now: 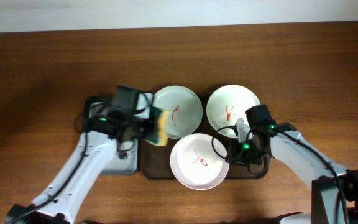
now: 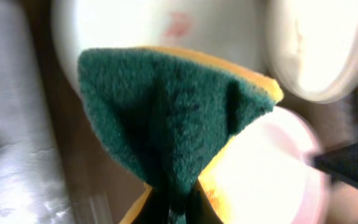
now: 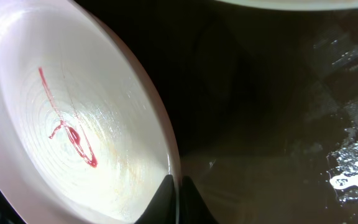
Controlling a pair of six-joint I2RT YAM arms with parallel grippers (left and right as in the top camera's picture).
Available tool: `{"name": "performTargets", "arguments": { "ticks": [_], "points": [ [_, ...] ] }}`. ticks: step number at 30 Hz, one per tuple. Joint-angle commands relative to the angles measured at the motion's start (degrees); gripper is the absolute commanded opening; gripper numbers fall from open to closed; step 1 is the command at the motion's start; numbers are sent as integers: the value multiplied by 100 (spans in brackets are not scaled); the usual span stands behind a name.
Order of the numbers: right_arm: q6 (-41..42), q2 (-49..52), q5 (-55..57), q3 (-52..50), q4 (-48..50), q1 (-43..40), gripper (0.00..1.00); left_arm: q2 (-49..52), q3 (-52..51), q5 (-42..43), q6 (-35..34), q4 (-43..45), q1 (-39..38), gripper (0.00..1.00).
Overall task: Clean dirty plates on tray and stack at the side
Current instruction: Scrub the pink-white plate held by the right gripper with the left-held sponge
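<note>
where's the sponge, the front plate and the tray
sponge [image 1: 160, 126], overhead view, middle of its visible face
front plate [image 1: 199, 160], overhead view, centre of the dish by the red smear
tray [image 1: 153, 164], overhead view, bare near-left corner

Left claw [image 1: 158, 126], right claw [image 1: 238, 142], both clamped.

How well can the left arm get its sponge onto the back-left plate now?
Probably yes: the left pincer holds the sponge right at the rim of the back-left plate, with nothing between them.
</note>
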Motion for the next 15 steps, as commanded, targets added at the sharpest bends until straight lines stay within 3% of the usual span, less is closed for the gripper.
{"name": "performTargets", "arguments": {
  "ticks": [1,9,12,15],
  "points": [
    [50,42,68,72,11,52,4,522,74,649,-872,448,-870,0],
    [48,42,68,72,9,52,5,2055,74,868,-2247,1768,-2356,0],
    [48,42,66,72,2,52,4,2243,74,437,-2662,1683,-2402,0],
    [48,42,74,72,-81,52,4,2232,76,-702,-2704,1075,-2402,0]
  ]
}}
